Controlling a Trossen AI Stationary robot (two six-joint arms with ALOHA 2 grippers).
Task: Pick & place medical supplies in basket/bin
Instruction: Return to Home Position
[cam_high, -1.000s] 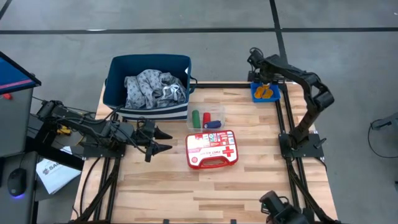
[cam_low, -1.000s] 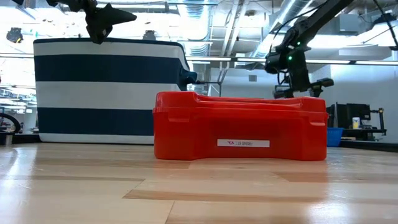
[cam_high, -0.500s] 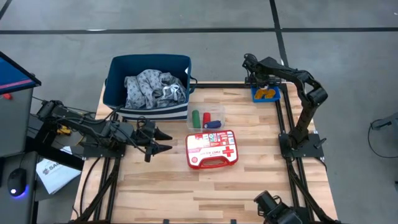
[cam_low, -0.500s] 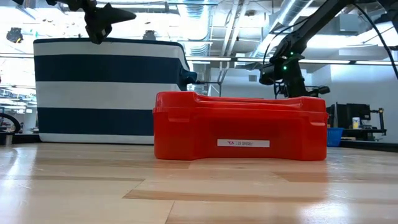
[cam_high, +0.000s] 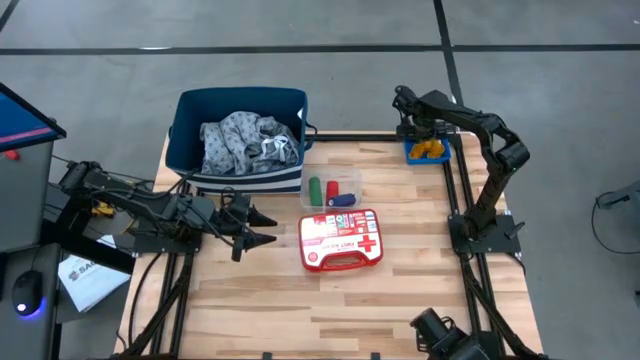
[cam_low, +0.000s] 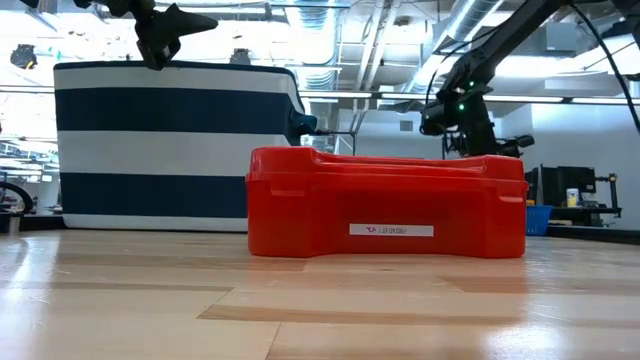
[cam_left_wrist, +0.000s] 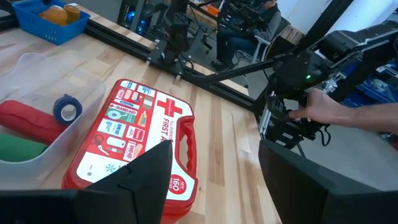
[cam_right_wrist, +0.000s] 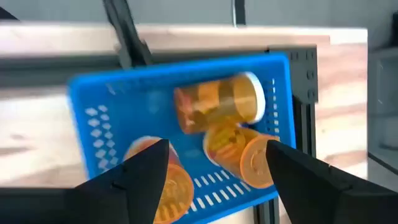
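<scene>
The bright blue bin (cam_high: 441, 156) stands at the table's far right corner with three orange pill bottles in it (cam_right_wrist: 217, 102). One bottle lies apart from the other two. My right gripper (cam_right_wrist: 217, 144) hangs open just above the bin (cam_high: 412, 122), pointing steeply down, and nothing sits between its fingertips. The navy basket (cam_high: 185, 135) at the far left holds the grey-white cloth (cam_high: 245, 142). Green, red and dark blue cylinders (cam_high: 330, 190) lie in a clear tray. My left gripper (cam_high: 268, 227) waits open at the table's left.
The red-and-white first-aid case (cam_high: 342, 240) lies at the table's middle, right of my left gripper (cam_left_wrist: 214, 155). In the low view it stands in front of the striped basket (cam_low: 170, 145). Black frame rails run along the right edge. A person's hand (cam_left_wrist: 323, 109) shows beyond the table.
My right gripper has sunk a little toward the blue bin and rolled its wrist somewhat. My left arm has kept still.
</scene>
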